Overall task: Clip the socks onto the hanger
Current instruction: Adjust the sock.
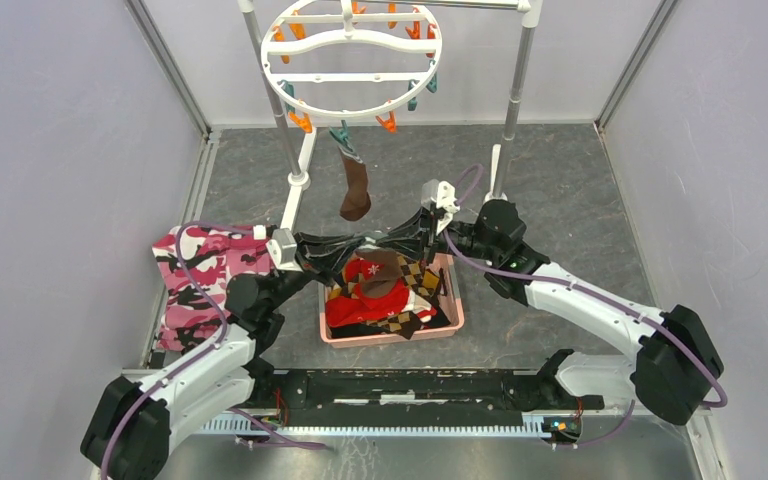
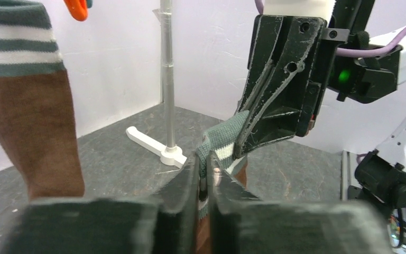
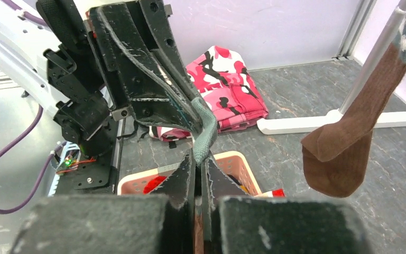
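The white ring hanger (image 1: 352, 105) hangs at the back with orange and teal clips. One brown sock (image 1: 355, 190) dangles from a teal clip; it also shows in the left wrist view (image 2: 26, 106) and the right wrist view (image 3: 349, 143). Over the basket, the second brown sock (image 1: 385, 268) hangs from both grippers. My left gripper (image 2: 204, 161) is shut on its grey-and-white striped cuff (image 2: 219, 143). My right gripper (image 3: 198, 161) is shut on the same cuff (image 3: 203, 132), tip to tip with the left gripper (image 1: 372, 240).
A pink basket (image 1: 390, 339) under the grippers holds a red sock and argyle socks. Pink camouflage cloth (image 1: 200, 275) lies to the left. The rack frame's poles (image 1: 515, 90) and white feet (image 2: 153, 145) stand on either side of the hanger.
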Tool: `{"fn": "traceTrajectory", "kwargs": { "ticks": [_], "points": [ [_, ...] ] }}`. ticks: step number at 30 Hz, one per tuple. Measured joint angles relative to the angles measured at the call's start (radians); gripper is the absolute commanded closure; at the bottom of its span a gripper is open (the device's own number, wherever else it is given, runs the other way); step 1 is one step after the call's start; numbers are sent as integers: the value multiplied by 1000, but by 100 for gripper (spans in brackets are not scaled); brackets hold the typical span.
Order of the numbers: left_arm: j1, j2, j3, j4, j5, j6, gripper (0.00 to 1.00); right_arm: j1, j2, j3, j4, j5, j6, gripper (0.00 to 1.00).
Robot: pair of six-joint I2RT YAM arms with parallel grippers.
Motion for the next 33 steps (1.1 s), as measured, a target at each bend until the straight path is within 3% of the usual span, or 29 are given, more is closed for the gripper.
{"fn": "traceTrajectory", "kwargs": {
  "ticks": [2,4,9,15,22,27,33],
  "points": [
    [-1,-2,3,-5,-19,-18,55,0,-2,6,-23,16,-24,100],
    [-2,-9,15,-29,-42,-43,46,0,-10,9,-59,43,-53,100],
    [-2,-67,64,-143,-72,-73,35,-14,-69,17,-177,117,-178,100],
    [-2,-90,96,-232,-50,-72,36,-23,-133,54,-286,151,-375,100],
    [-2,27,145,-242,47,-72,39,-23,-147,77,-411,143,-649,95],
    [-2,79,201,-241,84,-73,42,-23,-225,20,-401,119,-833,99],
    [-2,117,240,-243,116,-76,43,-23,-246,11,-398,95,-930,99]
  ]
}}
